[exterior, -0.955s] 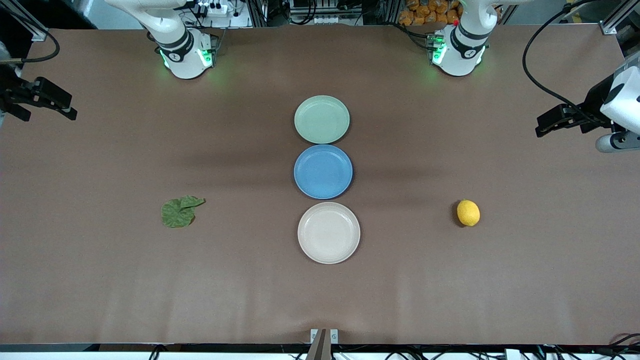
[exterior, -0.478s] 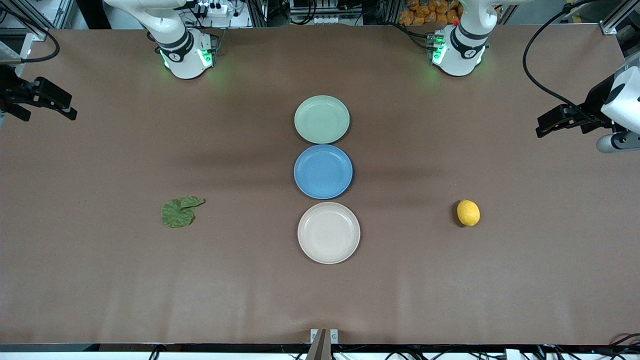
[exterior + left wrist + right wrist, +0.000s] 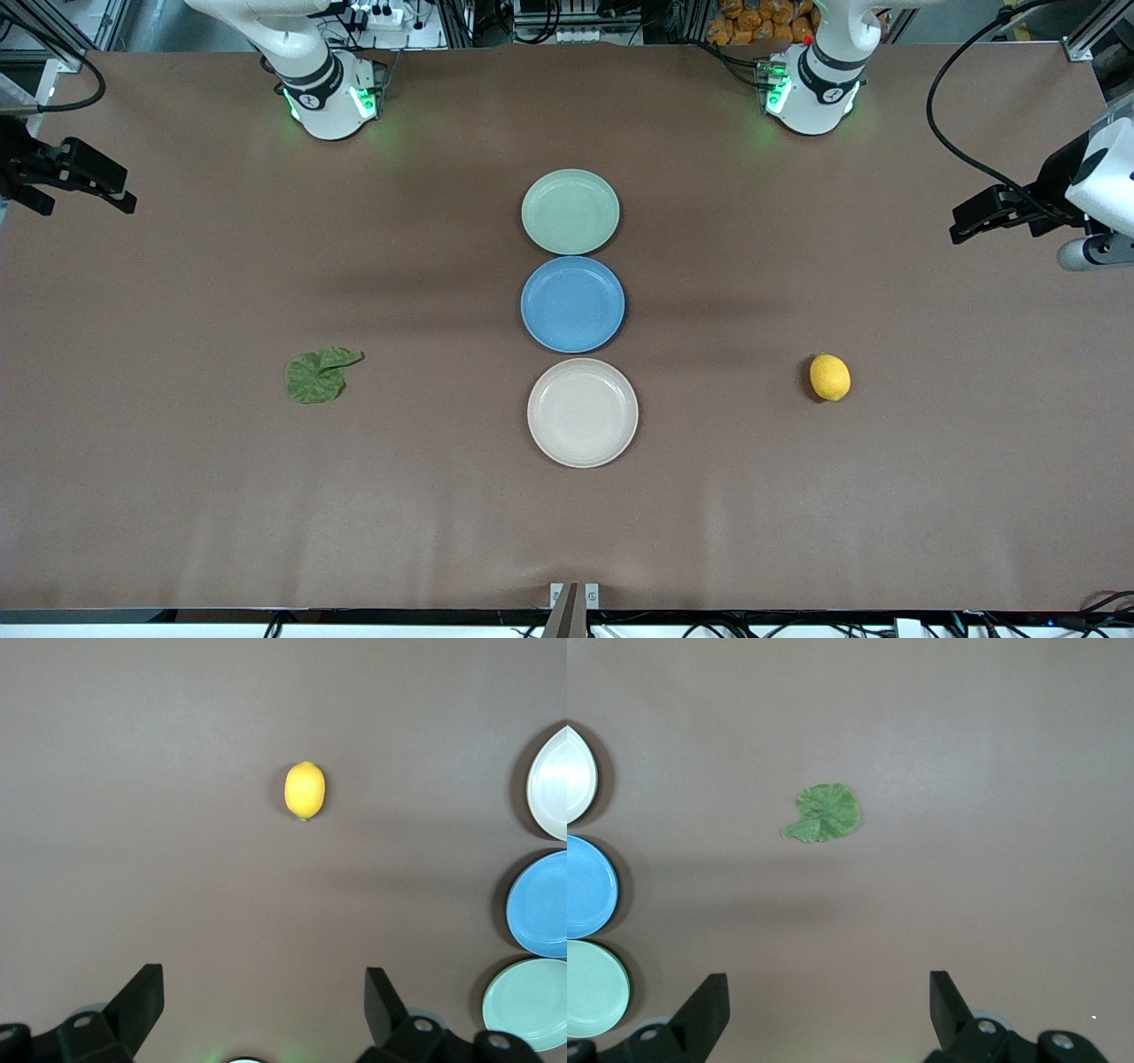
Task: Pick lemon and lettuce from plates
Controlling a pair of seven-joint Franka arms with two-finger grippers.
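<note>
The right tool (image 3: pixel 828 1014) hangs over bare brown tabletop (image 3: pixel 992 771), its two dark fingers (image 3: pixel 709 1005) spread wide with nothing between them. The lettuce (image 3: pixel 824 813) lies flat on the tabletop, well apart from the plates. At the frame's edge three plates sit in a row: cream plate (image 3: pixel 578 773), blue plate (image 3: pixel 589 886), mint plate (image 3: pixel 594 988), each partly cut off.
</note>
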